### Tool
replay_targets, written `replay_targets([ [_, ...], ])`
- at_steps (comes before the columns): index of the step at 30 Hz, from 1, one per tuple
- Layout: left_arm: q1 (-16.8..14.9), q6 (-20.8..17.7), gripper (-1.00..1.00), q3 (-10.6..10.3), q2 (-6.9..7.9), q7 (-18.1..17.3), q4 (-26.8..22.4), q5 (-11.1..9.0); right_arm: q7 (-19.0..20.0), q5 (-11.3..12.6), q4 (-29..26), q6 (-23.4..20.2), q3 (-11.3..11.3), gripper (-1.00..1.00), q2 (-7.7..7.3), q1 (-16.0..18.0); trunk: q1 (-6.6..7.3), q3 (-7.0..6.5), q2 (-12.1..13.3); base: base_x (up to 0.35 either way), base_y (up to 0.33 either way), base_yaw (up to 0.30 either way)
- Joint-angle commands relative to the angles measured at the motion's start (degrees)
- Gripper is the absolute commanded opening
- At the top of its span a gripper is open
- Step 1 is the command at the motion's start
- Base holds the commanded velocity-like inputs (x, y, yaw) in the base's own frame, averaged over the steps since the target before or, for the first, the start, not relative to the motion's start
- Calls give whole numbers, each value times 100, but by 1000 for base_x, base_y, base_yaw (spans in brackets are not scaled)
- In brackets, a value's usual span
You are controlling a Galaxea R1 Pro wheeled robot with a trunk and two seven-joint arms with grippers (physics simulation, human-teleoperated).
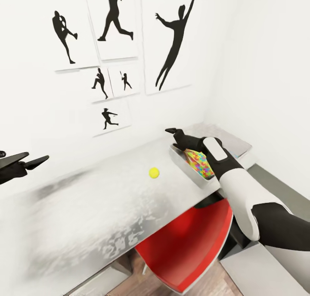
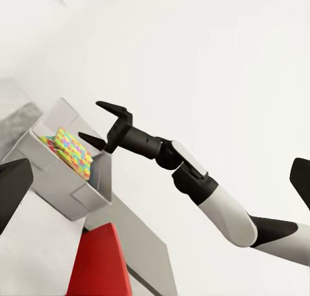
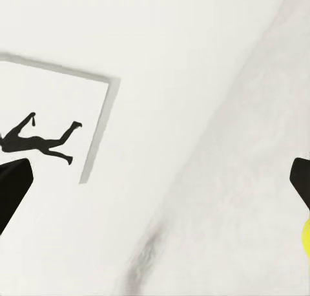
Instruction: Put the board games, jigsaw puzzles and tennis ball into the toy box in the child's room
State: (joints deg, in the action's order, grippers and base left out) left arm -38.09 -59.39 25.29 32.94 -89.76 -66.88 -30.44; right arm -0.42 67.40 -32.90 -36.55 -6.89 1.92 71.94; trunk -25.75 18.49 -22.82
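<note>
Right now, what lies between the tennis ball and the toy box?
Nothing: in the head view only bare grey table top separates the tennis ball from the toy box, over which the open right tool hovers.

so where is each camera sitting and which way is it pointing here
Head view: from the robot's head, down over the table, tennis ball, toy box; right gripper above the box, left gripper at the edge.
Left wrist view: across at the right gripper open over the toy box holding a jigsaw puzzle.
Right wrist view: toward wall and table; tennis ball at the edge.
Shared: ball, box.
</note>
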Motion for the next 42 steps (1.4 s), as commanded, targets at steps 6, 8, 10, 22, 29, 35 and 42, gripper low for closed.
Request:
replay_targets([
  [6,-5,-61,100,2,8,-24,0,21,-27,7,-6,6,-226,100,8,5,-3,-21,-10,-1,1,246],
  [8,-5,-61,100,2,14,-24,0,27,-49,8,-6,11,-253,100,30,5,-3,-32,-10,-3,0,244],
  [10,-5,-61,100,2,27,-24,0,34,-126,6,-6,25,-283,100,86,5,-3,-42,-10,-87,9,243],
  [22,-5,-61,100,62,117,-24,8,40,-380,4,-6,34,-304,100,174,7,-3,-108,-10,-151,50,243],
  [29,-5,-61,100,111,124,-24,17,49,-413,2,-16,75,-304,100,175,7,-3,-138,-10,-24,4,197],
  [35,-4,-61,100,116,186,-24,120,129,-670,2,-64,135,-312,100,165,8,-3,-143,-10,-7,0,40],
  [42,-5,-61,100,119,316,389,292,328,-1664,-297,-76,86,-377,100,155,25,-3,-143,-10,-1,0,5],
])
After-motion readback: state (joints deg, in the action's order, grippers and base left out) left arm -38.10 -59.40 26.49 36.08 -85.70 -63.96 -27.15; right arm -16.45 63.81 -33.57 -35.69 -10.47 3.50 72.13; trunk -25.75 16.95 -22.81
